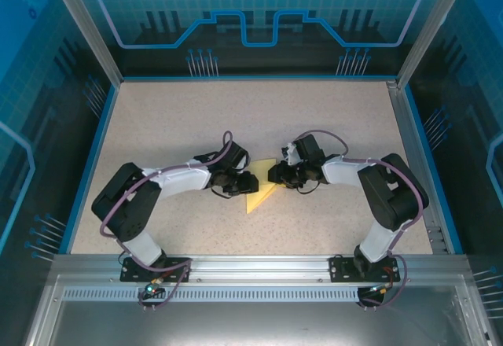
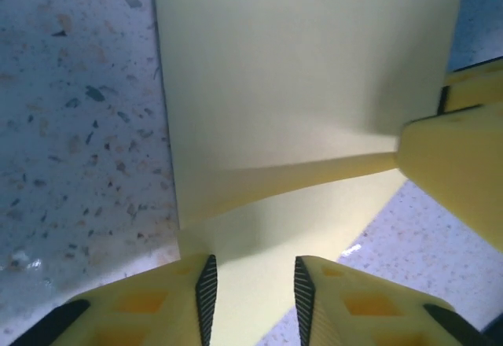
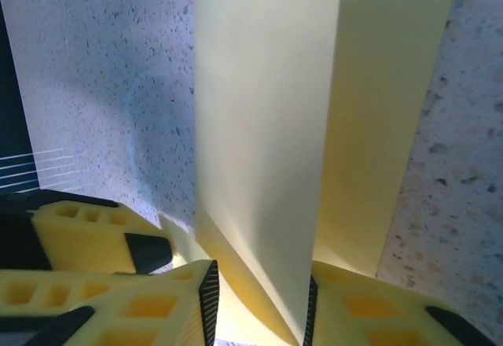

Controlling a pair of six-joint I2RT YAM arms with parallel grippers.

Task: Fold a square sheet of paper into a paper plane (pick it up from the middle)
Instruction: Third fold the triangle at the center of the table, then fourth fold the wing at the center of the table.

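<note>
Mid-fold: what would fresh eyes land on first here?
The pale-yellow sheet of paper at the centre of the table, with the left end effector and right end effector meeting over it. Up close, one flap stands upright between the right one's fingers, while the left's jaws stand open near a crease.

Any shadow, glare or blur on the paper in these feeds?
Top view: sharp and evenly lit, paper a crisp yellow. Left wrist: soft shadow along the fold, small glare spot on the table. Right wrist: the paper's upright part is bright, its shadow darkens the table beside it, bluish cast.
</note>
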